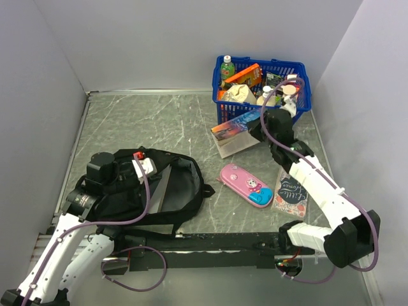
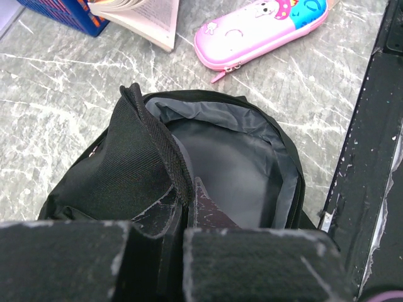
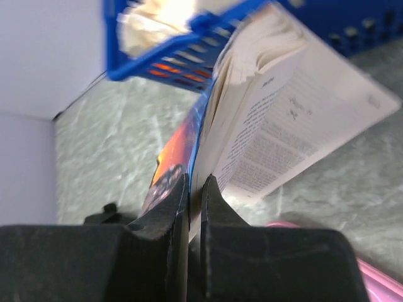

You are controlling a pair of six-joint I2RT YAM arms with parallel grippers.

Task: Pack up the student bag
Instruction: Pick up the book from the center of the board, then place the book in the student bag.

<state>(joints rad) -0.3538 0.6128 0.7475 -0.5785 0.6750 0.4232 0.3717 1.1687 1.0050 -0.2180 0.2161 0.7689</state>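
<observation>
The student bag (image 1: pixel 185 194), a soft black backpack, lies at the near left with its mouth open and its grey lining (image 2: pixel 233 157) showing. My left gripper (image 1: pixel 148 167) (image 2: pixel 187 189) is shut on the bag's black webbing-edged rim (image 2: pixel 160 145), holding it raised. A paperback book (image 1: pixel 231 131) (image 3: pixel 277 126) with an orange and blue cover is tilted up in front of the basket. My right gripper (image 1: pixel 254 131) (image 3: pixel 196 185) is shut on its cover and a few pages, and the other pages fan open.
A blue plastic basket (image 1: pixel 299 76) (image 3: pixel 182 50) of groceries stands at the back right, just behind the book. A pink pencil case (image 1: pixel 247 185) (image 2: pixel 261 28) lies between bag and right arm. A dark lettered card (image 1: pixel 292 191) lies beside it. Grey walls enclose the table.
</observation>
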